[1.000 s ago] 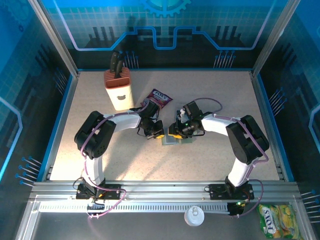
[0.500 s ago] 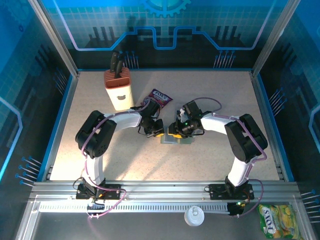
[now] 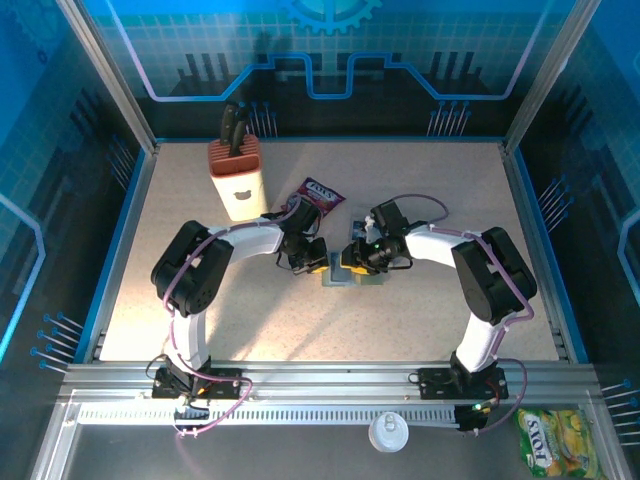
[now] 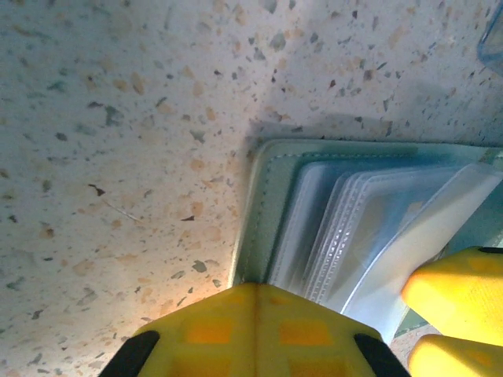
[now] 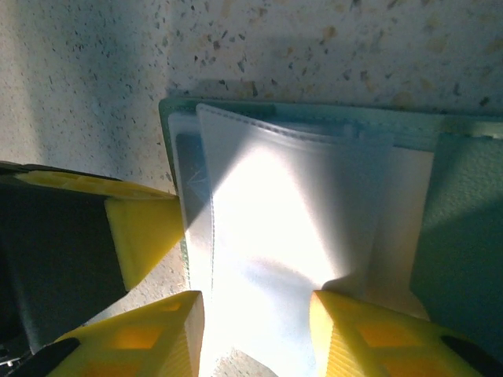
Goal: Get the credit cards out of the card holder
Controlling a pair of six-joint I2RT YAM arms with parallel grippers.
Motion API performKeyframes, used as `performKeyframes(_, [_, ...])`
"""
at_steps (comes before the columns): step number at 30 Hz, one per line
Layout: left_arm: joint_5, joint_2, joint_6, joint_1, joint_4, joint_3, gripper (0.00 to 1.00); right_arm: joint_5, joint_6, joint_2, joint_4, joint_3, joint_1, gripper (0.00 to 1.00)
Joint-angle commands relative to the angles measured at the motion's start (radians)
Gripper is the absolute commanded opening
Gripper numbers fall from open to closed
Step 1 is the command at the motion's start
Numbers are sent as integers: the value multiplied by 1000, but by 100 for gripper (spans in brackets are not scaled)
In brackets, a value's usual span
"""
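Observation:
The grey-green card holder (image 3: pixel 352 279) lies open on the speckled table between the two arms. Its clear inner sleeves (image 4: pixel 369 220) fan out to the right. My left gripper (image 4: pixel 255 289) is shut, and its joined yellow tips press on the holder's near left edge (image 4: pixel 263 204). My right gripper (image 5: pixel 255 330) is open, its two fingers standing apart over a pale sleeve flap (image 5: pixel 283 204) that lies wider than the gap. From above, the left gripper (image 3: pixel 318 264) and right gripper (image 3: pixel 352 264) almost touch. A blue card is partly visible just behind the right gripper.
A purple snack packet (image 3: pixel 320 194) lies just behind the grippers. A knife block (image 3: pixel 235 180) stands at the back left. Beyond the front rail sit a white lid (image 3: pixel 388 432) and a yellow-green packet (image 3: pixel 553 440). Blue walls ring the table.
The right gripper has shifted slightly to the right over the card holder. The left gripper stays pressed on the holder's edge.

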Motion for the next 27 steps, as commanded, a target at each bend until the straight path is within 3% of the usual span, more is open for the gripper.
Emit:
performKeyframes(1, [-49,-34,26,7,-33,14,7,-13,-19,-3,-20,-21,-17,41])
performKeyframes(13, [10,-110,-4,7,-20,21,13,-18,-3,-22,9,-53,-22,40])
performKeyframes(20, [179,-81,-102,8,143,-13,23,-16,21,-40,43,-76,-33,37])
performKeyframes(27, [224,-38,-149,7,228,-46,26,-32,55,-42,102,-123,-37,33])
